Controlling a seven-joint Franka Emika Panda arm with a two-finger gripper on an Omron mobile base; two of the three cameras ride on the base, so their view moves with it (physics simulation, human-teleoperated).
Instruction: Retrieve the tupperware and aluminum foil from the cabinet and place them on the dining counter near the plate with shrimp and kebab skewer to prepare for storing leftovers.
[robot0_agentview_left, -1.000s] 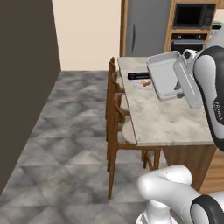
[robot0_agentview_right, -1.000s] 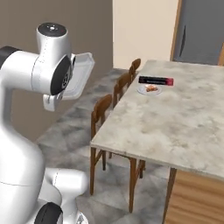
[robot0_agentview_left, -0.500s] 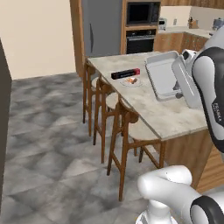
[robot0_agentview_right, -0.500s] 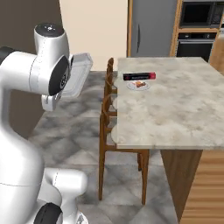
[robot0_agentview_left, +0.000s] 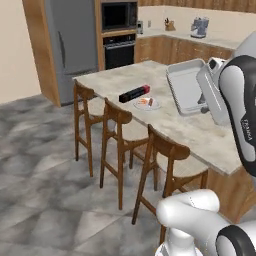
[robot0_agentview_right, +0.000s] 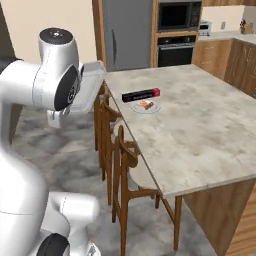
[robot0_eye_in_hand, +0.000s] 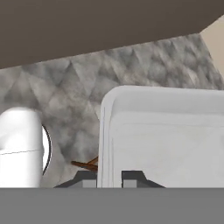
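Gripper (robot0_eye_in_hand: 109, 178) clamped on the rim of the tupperware (robot0_eye_in_hand: 166, 140), one finger on each side of its wall; container held tilted in the air beside the dining counter (robot0_agentview_right: 200, 130). Far ahead of the gripper on that counter, aluminum foil (robot0_agentview_right: 141, 94) lies just beside the plate (robot0_agentview_right: 146, 106).

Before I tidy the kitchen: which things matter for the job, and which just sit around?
Job: tupperware gripped by the hand; aluminum foil and plate on the dining counter.

Not job: chairs, fridge, oven, microwave.
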